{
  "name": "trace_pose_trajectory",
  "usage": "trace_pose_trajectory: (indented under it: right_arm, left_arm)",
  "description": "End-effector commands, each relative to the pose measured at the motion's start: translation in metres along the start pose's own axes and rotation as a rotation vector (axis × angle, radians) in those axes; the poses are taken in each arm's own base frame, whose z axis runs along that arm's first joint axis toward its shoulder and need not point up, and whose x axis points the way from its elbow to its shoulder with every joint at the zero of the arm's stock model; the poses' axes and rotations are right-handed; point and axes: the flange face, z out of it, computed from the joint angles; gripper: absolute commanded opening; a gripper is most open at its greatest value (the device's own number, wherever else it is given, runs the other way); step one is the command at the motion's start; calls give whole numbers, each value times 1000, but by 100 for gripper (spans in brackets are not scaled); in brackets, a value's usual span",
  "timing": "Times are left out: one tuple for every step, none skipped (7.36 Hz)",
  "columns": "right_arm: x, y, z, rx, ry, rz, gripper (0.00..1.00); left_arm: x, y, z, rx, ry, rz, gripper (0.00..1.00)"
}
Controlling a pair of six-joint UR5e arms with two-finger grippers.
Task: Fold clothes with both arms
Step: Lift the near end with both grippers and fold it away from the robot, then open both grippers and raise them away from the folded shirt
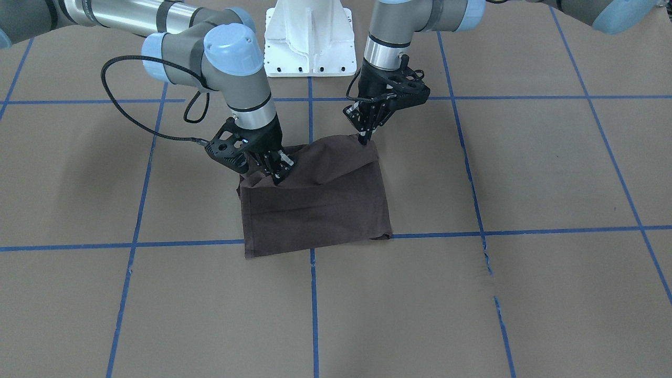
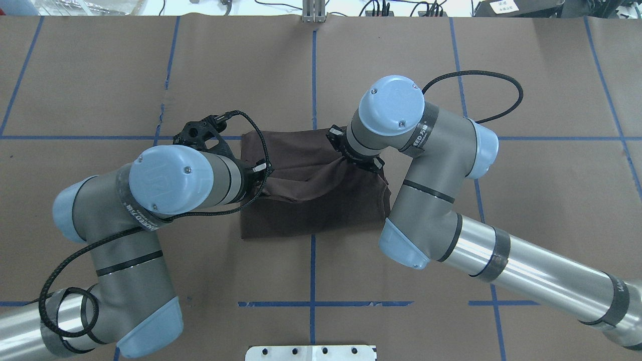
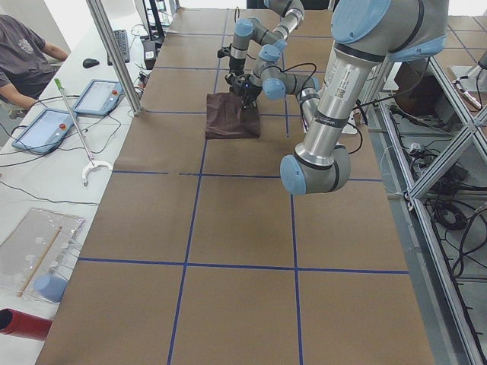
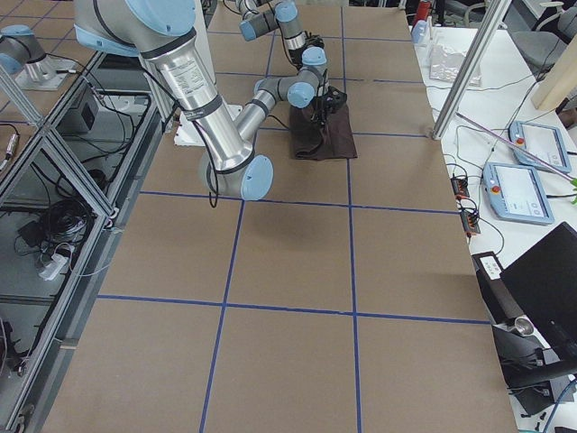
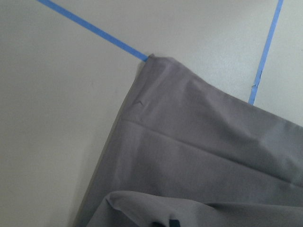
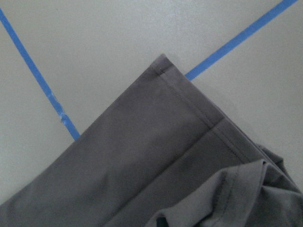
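The brown shirt [image 1: 320, 210] lies folded in the middle of the tabletop [image 1: 525, 289]. Its long side runs left to right. The left hand [image 1: 363, 137] and the right hand [image 1: 278, 173] are each closed tight on its lifted edge.

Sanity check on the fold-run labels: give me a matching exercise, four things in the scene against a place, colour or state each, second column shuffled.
Things
1. left gripper
2. right gripper
3. T-shirt
4. pedestal base

Place, colour or state
a. white, top centre of the front-facing view
b. dark brown, partly folded
c. shut on the T-shirt's edge, on the front-facing view's right
d. shut on the T-shirt's edge, on the front-facing view's left

Pairs: 1-c, 2-d, 3-b, 4-a
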Motion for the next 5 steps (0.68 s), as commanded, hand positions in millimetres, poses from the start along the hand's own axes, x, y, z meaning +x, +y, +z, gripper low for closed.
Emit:
trace_pose_trajectory:
  right_arm:
    - [-34, -62, 30, -36, 33, -20, 79]
    - [-49, -90, 31, -15, 45, -10, 100]
    - [-63, -117, 30, 4, 54, -29, 100]
    - [-63, -138, 34, -10, 77, -36, 100]
    - [-64, -156, 22, -31, 70, -47, 100]
  left_arm:
    - [26, -55, 67, 73, -47, 10, 58]
    - [40, -97, 81, 110, -79, 90, 100]
    - [40, -146, 71, 120, -84, 127, 100]
    - [38, -185, 56, 101, -84, 179, 100]
    - [36, -193, 58, 100, -78, 206, 100]
